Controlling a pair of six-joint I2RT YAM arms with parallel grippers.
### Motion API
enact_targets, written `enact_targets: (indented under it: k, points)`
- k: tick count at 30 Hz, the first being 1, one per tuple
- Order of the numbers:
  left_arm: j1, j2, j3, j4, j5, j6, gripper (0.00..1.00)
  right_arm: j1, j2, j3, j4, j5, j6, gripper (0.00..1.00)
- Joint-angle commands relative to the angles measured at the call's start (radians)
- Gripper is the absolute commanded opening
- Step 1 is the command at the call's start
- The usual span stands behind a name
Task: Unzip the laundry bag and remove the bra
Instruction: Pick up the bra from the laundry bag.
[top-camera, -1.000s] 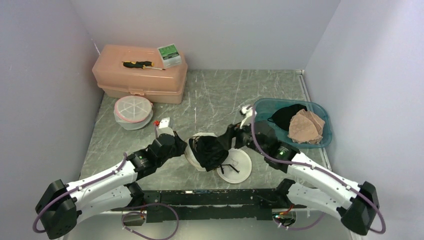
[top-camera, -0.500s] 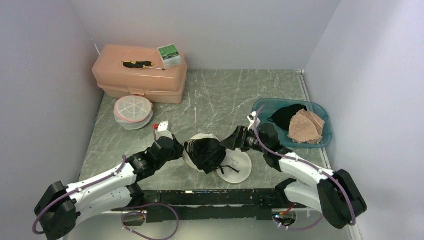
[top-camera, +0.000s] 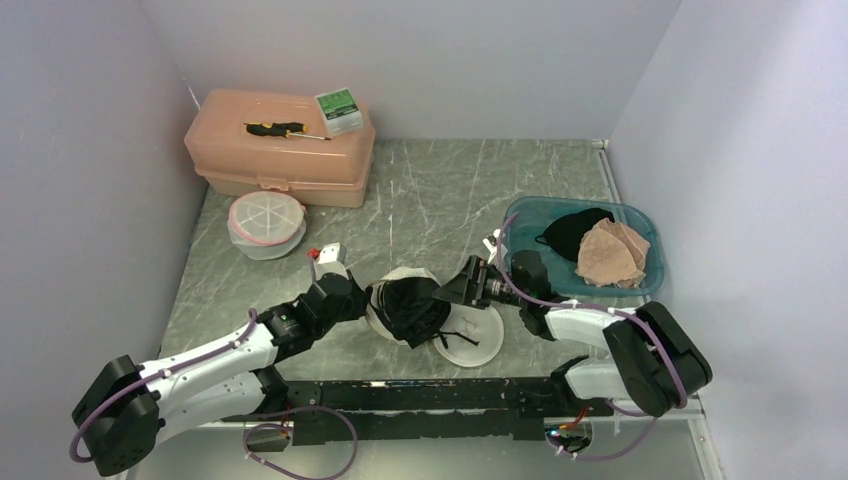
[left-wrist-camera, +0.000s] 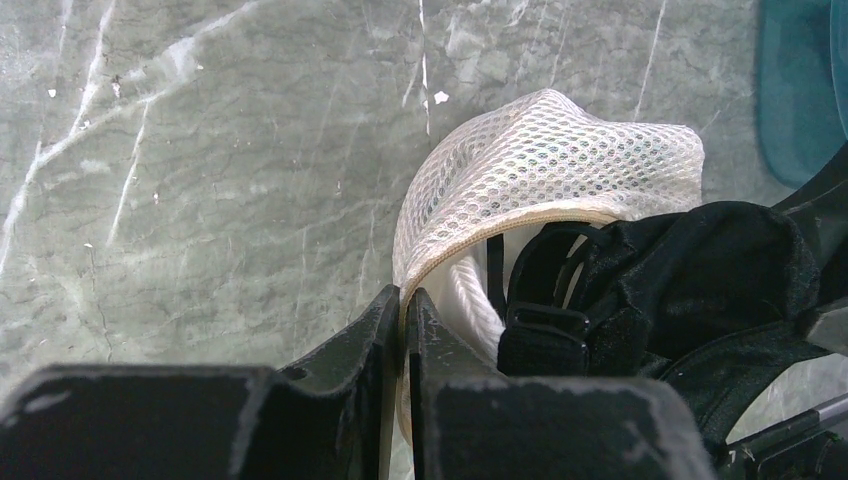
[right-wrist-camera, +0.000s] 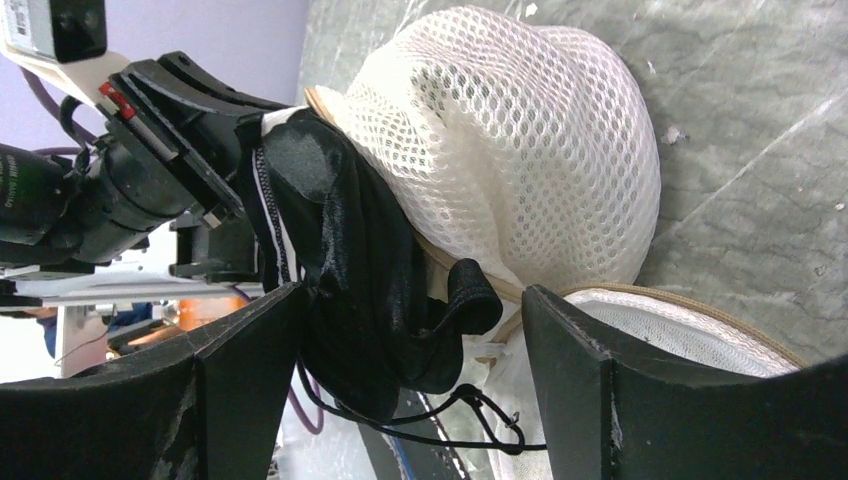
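Note:
The white mesh laundry bag (top-camera: 398, 280) lies unzipped at the table's centre, its flat half (top-camera: 478, 338) folded out to the right. The black bra (top-camera: 415, 305) bulges out of the opening, its thin straps trailing over the flat half. My left gripper (top-camera: 364, 297) is shut on the bag's tan rim; in the left wrist view its tips (left-wrist-camera: 405, 300) pinch that rim beside the bra (left-wrist-camera: 700, 270). My right gripper (top-camera: 457, 288) stands open. In the right wrist view the bra (right-wrist-camera: 360, 250) hangs between its spread fingers (right-wrist-camera: 250, 350), below the domed bag (right-wrist-camera: 520, 140).
A peach toolbox (top-camera: 280, 150) with a screwdriver and a green box on top stands at the back left. Another round mesh bag (top-camera: 265, 222) lies in front of it. The teal bin (top-camera: 560, 202) at the right holds black and beige garments. Walls close three sides.
The right arm has folded in closer to its base and its gripper has turned, jaws spread wider around the bra's edge. The bag and bra have barely shifted. The left gripper keeps its pinch.

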Motion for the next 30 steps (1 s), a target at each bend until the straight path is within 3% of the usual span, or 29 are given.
enact_targets:
  k: [1, 9, 20, 22, 24, 27, 30]
  points:
    - [-0.001, 0.008, -0.008, 0.053, 0.010, -0.019, 0.13, 0.014, 0.037, 0.000, 0.115, -0.044, 0.022, 0.80]
    - [0.000, 0.014, -0.008, 0.064, 0.019, -0.020, 0.13, 0.045, 0.063, 0.034, 0.128, -0.064, 0.030, 0.69]
    - [0.000, 0.004, -0.016, 0.061, 0.023, -0.028, 0.13, 0.056, 0.004, 0.059, 0.090, -0.067, 0.020, 0.21]
    - [-0.001, -0.002, -0.016, 0.058, 0.021, -0.028, 0.12, 0.057, -0.024, 0.070, 0.056, -0.063, 0.008, 0.17]
    - [-0.001, -0.007, -0.016, 0.055, 0.021, -0.027, 0.13, 0.055, -0.046, 0.081, 0.017, -0.056, -0.005, 0.24]
    - [0.000, -0.010, -0.015, 0.056, 0.023, -0.029, 0.12, 0.057, -0.041, 0.094, -0.006, -0.067, -0.012, 0.52]
    - [0.000, -0.010, -0.016, 0.059, 0.024, -0.030, 0.12, 0.066, -0.011, 0.109, -0.036, -0.061, -0.026, 0.60]
